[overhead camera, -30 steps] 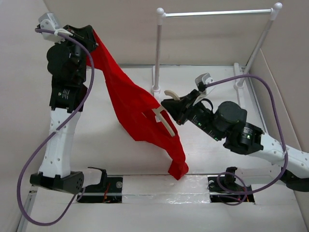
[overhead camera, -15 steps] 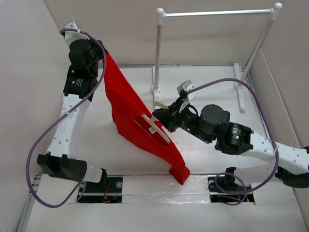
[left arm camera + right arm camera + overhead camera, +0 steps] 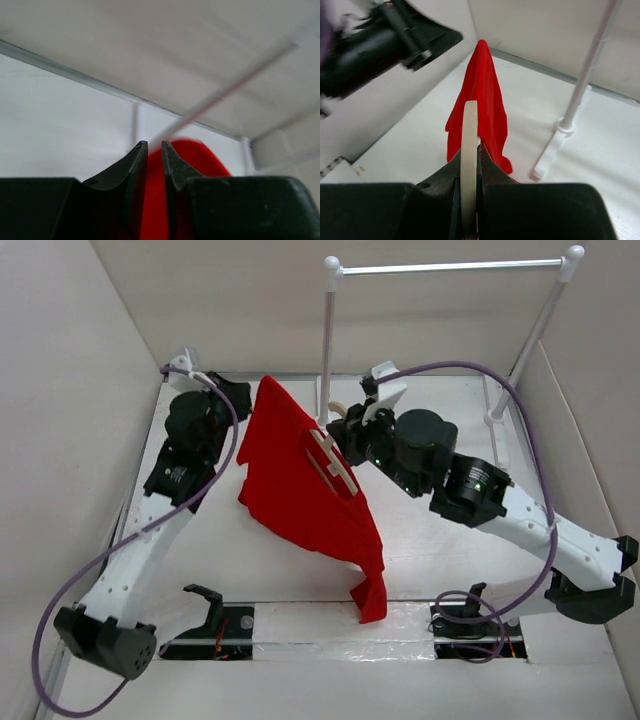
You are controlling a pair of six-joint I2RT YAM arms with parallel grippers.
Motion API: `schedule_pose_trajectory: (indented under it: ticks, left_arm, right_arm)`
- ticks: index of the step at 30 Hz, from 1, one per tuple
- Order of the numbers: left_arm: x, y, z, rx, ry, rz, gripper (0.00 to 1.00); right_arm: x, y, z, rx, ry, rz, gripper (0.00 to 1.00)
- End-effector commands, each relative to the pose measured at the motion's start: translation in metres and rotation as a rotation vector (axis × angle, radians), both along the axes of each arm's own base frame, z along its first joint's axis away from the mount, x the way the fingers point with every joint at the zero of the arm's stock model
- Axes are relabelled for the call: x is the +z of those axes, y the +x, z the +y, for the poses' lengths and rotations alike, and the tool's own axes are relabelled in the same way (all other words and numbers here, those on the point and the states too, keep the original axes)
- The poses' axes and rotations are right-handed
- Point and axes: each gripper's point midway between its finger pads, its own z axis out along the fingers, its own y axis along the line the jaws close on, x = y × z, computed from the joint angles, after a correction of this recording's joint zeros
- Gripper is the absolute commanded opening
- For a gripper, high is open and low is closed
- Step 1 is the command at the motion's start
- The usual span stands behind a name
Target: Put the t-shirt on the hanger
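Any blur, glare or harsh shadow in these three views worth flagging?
Top view: sharp, evenly lit, with soft shadows. Left wrist: the background is smeared and the rack rod is a streak, but the fingers are crisp. Right wrist: the hanger and t-shirt are clear, while the left arm is blurred.

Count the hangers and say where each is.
1. The hanger lies against the t-shirt, clamped in the right hand beside the rack's left post. None on the rod; cloth could hide more.
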Motion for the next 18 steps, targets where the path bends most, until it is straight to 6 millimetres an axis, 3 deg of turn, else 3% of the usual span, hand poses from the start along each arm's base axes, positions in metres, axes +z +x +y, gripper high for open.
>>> schedule_pose_trajectory:
  ticks: [1,2,3,5,9,13,14,15,18]
  left_arm:
    - [0.043,-0.048,-0.04,-0.179,-0.1,-0.167,0.01]
    - [0.05,-0.069,-0.051,-0.244,-0.127,-0.205,0.0]
    - [0.033,-0.073,-0.058,-0.275,-0.131,-0.194,0.0]
    - [0.024,-0.086,-0.071,-0.373,-0.138,-0.192,0.0]
    - [-0.012,-0.093,-0.088,-0.479,-0.105,-0.172,0.0]
    - [-0.017,-0.11,-0.116,-0.66,-0.185,-0.186,0.01]
    - [-0.017,-0.111,-0.122,-0.695,-0.216,-0.185,0.19]
    - [-0.013,-0.115,-0.128,-0.727,-0.287,-0.2,0.26]
    - [-0.006,-0.119,-0.138,-0.798,-0.333,-0.22,0.37]
  right_arm:
    - [0.023,0.017,-0.01,-0.043,0.023,-0.036,0.0]
    - [0.025,0.022,-0.012,-0.053,0.02,-0.036,0.0]
    - [0.026,0.026,-0.011,-0.056,0.018,-0.033,0.0]
    - [0.027,0.035,-0.014,-0.057,0.014,-0.031,0.0]
    - [0.032,0.045,-0.014,-0.069,0.012,-0.03,0.0]
    - [0.031,0.056,-0.013,-0.084,0.017,-0.016,0.0]
    - [0.029,0.057,-0.011,-0.085,0.014,-0.012,0.0]
    - [0.027,0.058,-0.009,-0.086,0.023,-0.006,0.0]
    - [0.02,0.065,-0.004,-0.091,0.02,0.007,0.0]
